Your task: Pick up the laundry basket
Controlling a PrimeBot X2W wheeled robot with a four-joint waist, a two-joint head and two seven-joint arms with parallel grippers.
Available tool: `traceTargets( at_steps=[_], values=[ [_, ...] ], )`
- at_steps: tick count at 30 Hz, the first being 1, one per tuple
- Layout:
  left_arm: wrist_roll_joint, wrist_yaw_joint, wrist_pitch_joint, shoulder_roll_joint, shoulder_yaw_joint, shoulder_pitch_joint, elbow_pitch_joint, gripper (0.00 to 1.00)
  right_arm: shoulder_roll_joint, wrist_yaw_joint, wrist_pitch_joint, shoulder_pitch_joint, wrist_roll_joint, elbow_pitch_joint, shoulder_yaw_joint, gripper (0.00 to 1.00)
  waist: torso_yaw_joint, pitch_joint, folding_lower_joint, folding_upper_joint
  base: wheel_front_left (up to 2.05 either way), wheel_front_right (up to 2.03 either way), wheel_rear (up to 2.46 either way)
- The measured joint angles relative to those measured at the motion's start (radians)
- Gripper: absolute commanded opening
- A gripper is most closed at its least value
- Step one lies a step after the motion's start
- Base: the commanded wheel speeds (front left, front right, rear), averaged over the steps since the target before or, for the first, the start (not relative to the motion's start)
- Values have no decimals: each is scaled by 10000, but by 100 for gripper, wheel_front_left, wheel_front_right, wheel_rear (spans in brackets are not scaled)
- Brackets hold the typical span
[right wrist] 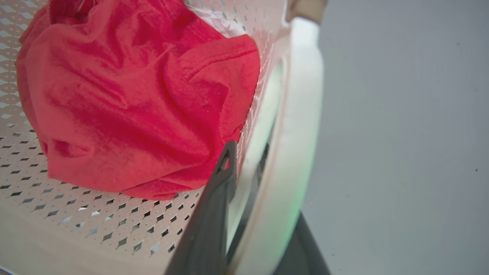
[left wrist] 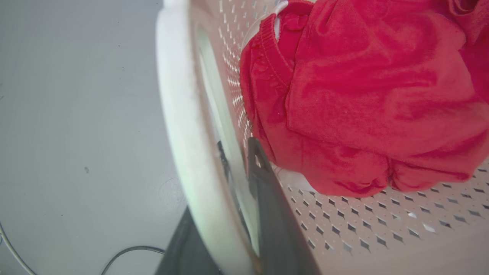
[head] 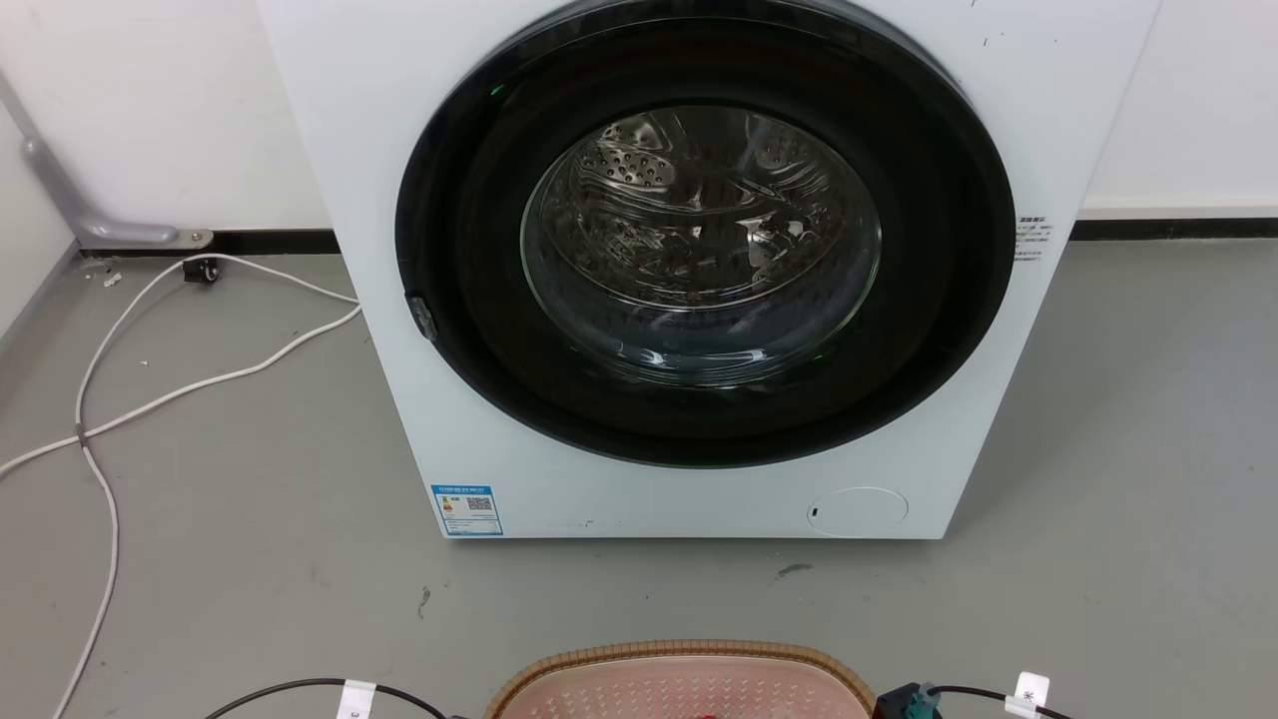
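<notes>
The laundry basket (head: 679,654) shows its brown braided rim and dotted pink wall at the bottom edge of the head view, just in front of the washing machine. A crumpled red garment (left wrist: 363,95) (right wrist: 133,107) lies inside it. My left gripper (left wrist: 237,152) clamps the basket's white side handle (left wrist: 179,114), one dark finger (left wrist: 263,191) inside the perforated wall (left wrist: 382,225), the other below the handle outside. My right gripper (right wrist: 246,156) holds the opposite white handle (right wrist: 301,114) the same way, with one finger (right wrist: 214,206) inside the wall (right wrist: 76,214).
A white front-loading washing machine (head: 399,150) stands straight ahead, its round dark door (head: 699,240) shut. A white cable (head: 120,399) trails over the grey floor at the left. Black tagged cables (head: 300,687) (head: 998,694) run along the bottom edge beside the basket.
</notes>
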Motion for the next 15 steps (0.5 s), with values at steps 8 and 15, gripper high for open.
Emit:
traceTargets(
  at_steps=[8, 15],
  values=[
    [-52, 10, 4, 19, -88, -10, 4, 0, -10, -2, 27, -57, 268, 12, 322, 0, -4, 6, 0, 0, 0, 0, 0],
    [-136, 10, -6, 21, -155, -20, 2, 0, -44, -2, 23, -140, 504, 31, 589, 0, 5, 9, 0, 0, 0, 0, 0]
  ],
)
